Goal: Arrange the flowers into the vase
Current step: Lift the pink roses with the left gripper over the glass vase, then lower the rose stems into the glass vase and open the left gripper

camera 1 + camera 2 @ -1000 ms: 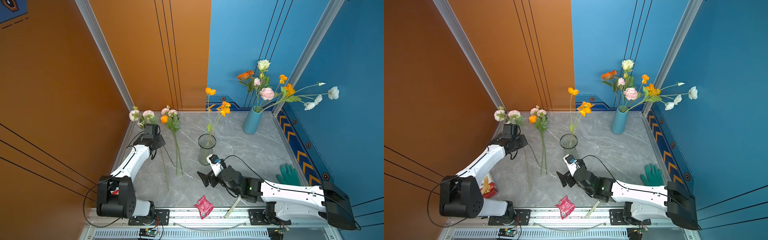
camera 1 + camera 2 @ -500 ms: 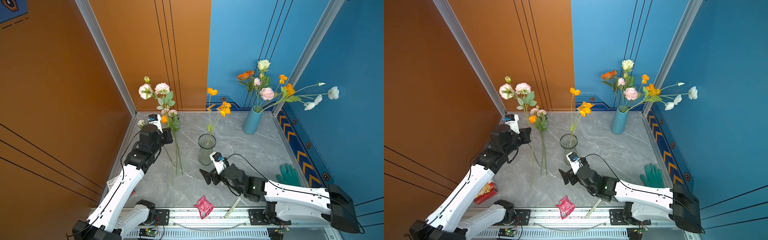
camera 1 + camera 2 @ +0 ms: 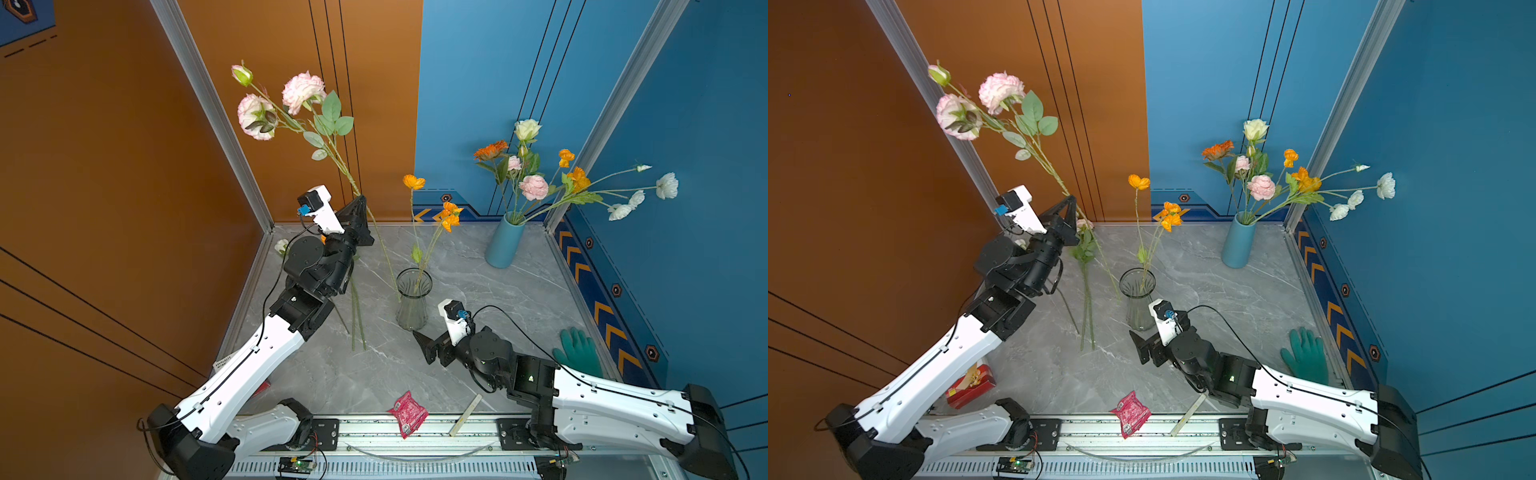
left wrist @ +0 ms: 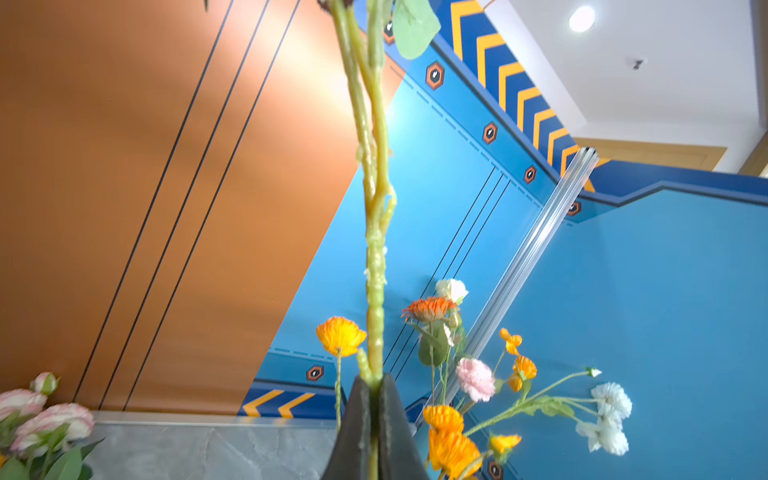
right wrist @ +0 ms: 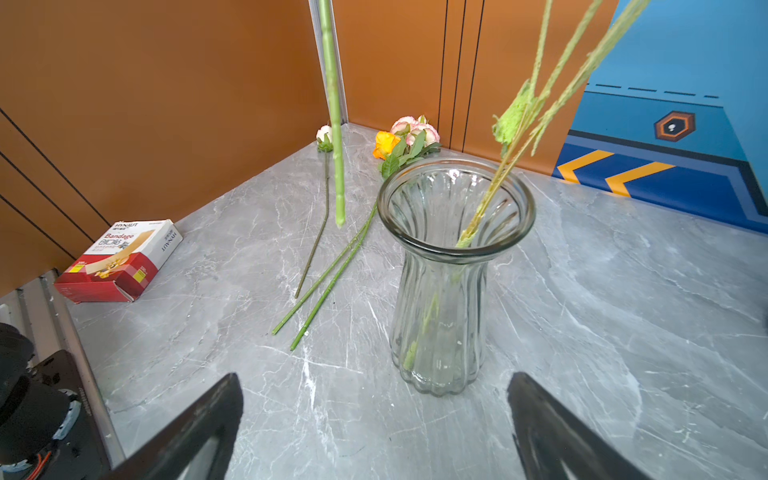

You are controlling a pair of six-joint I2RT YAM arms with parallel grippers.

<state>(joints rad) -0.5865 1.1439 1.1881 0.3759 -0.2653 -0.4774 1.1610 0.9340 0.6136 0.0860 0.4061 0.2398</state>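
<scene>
Grey marbled tabletop [image 3: 469,270], clear glass vase [image 3: 412,303], blue vase [image 3: 504,241], loose flowers [image 5: 409,141] lying flat, bandage box [image 5: 120,259], green glove [image 3: 579,351]

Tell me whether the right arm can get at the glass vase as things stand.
Probably yes: the right gripper stands open facing the glass vase, with only bare table between; the held stem hangs beside it.

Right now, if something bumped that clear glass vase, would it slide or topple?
Likely topples: the glass vase is tall and slim. Its orange flowers tower well above it and lean sideways, probably adding leverage. Being glass, it could break.
</scene>
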